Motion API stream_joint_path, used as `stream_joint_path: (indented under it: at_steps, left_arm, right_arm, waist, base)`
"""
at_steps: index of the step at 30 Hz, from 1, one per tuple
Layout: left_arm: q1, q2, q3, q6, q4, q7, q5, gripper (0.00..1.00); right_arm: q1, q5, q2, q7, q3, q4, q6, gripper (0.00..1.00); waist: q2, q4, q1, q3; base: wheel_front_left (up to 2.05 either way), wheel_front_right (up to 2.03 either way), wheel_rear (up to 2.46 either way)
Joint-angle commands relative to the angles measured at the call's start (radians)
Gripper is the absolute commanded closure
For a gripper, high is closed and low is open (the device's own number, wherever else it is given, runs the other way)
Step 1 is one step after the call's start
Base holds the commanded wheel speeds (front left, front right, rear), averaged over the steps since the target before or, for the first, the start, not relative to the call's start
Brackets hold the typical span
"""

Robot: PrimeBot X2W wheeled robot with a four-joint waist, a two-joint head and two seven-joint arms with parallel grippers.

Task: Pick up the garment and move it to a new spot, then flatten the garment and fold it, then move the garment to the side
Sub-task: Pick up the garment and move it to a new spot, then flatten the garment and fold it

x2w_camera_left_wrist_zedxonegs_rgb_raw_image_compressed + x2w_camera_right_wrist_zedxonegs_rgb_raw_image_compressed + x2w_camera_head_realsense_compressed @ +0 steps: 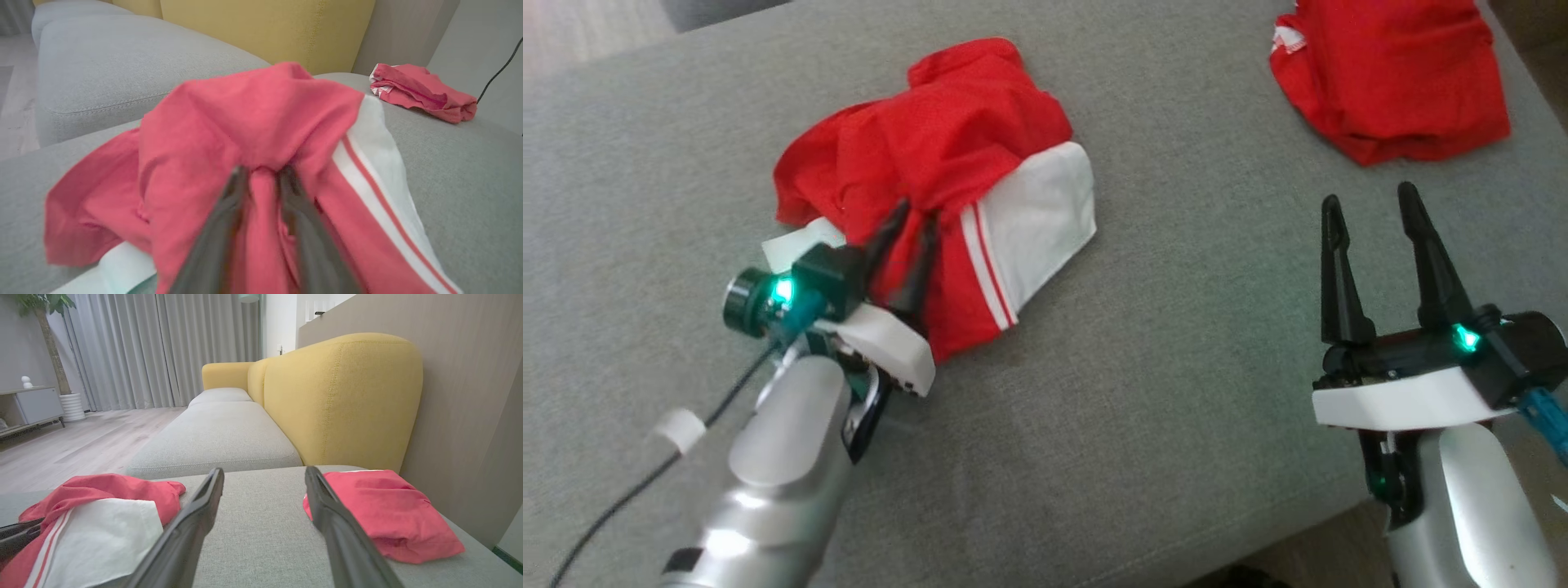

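Findings, head view: the garment lies crumpled in a heap on the grey seat, at about 10 o'clock from the picture's centre. It is red, with a white panel and red stripes on its 4 o'clock side.

I see the left gripper reaching in from 7 o'clock, with its tips at the middle of the heap. In the left wrist view the gripper has its fingers narrowly parted, with a ridge of red cloth running up between them. I cannot tell whether they pinch that ridge or merely flank it.

The right gripper stands at 4 o'clock, well apart from the garment, with its jaws spread wide and nothing between them. In its own wrist view the garment lies at 8 o'clock.

A second garment, also red, lies at 2 o'clock near the seat's far corner. It is well apart from the first and untouched by either gripper. The right wrist view places it at 4 o'clock, below a yellow backrest.
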Motion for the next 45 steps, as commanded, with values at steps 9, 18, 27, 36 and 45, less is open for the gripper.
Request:
stream_joint_path:
  at_steps: [9, 18, 27, 36, 45]
  left_arm:
    - [-0.016, -0.047, 0.028, 0.109, -0.005, -0.085, 0.024, 0.0]
    - [0.184, -0.062, 0.095, 0.232, -0.277, -0.086, 0.039, 0.0]
    - [0.409, -0.064, 0.175, 0.274, -0.503, -0.086, 0.054, 0.0]
    - [0.636, -0.064, 0.288, 0.297, -0.696, -0.086, 0.107, 0.0]
    - [0.746, -0.064, 0.303, 0.291, -0.724, -0.086, 0.177, 0.0]
  right_arm:
    - [0.022, -0.021, -0.002, -0.002, -0.014, -0.016, -0.001, 0.0]
    - [0.084, -0.026, -0.002, -0.002, -0.025, 0.0, -0.001, 0.0]
    - [0.154, -0.043, -0.002, -0.002, -0.024, 0.042, -0.001, 0.0]
    - [0.22, -0.043, -0.002, -0.002, -0.043, 0.079, -0.001, 0.0]
    - [0.282, -0.043, -0.002, -0.002, -0.03, 0.08, -0.001, 0.0]
  waist:
    - [0.0, 0.107, -0.0001, -0.102]
    - [0.0, 0.242, -0.0001, -0.212]
    - [0.0, 0.365, -0.0001, -0.289]
    - [0.0, 0.426, -0.0001, -0.326]
    - [0.0, 0.435, -0.0001, -0.342]
  base:
    - [0.0, 0.0, 0.0]
    - [0.0, 0.0, 0.0]
    - [0.0, 0.0, 0.0]
    - [0.0, 0.0, 0.0]
    - [0.0, 0.0, 0.0]
